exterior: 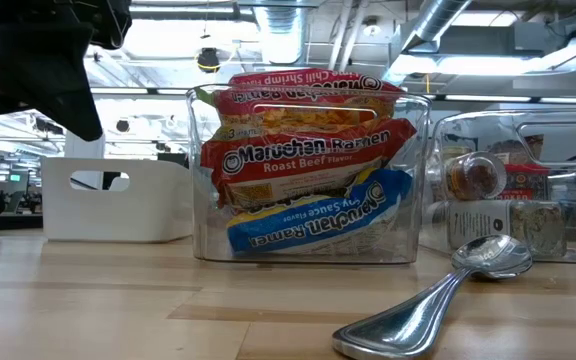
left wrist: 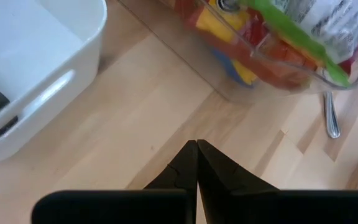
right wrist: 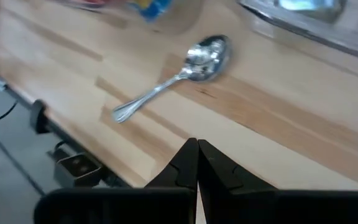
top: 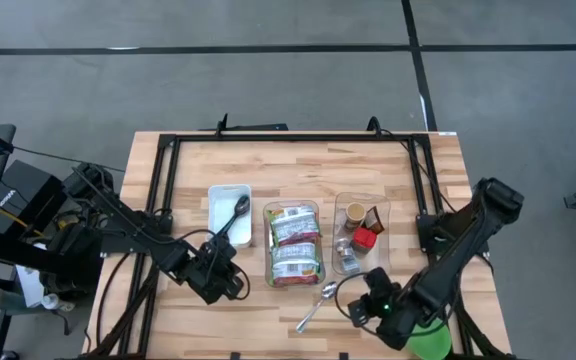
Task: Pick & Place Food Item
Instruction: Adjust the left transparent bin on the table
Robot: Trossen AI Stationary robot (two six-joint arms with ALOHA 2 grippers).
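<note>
Nothing picked yet: ramen point(top: 296, 245) sits in its bin point(top: 271, 212); left gripper point(left wrist: 196, 163) and right gripper point(right wrist: 197, 160) pinched closed, empty.

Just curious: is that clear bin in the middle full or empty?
Full. The clear bin holds ramen packets stacked up to its rim, seen through its wall.

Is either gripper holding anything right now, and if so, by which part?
Nothing is held. The left gripper is shut and empty over bare table near the white bin; the right gripper is shut and empty short of the spoon.
</note>
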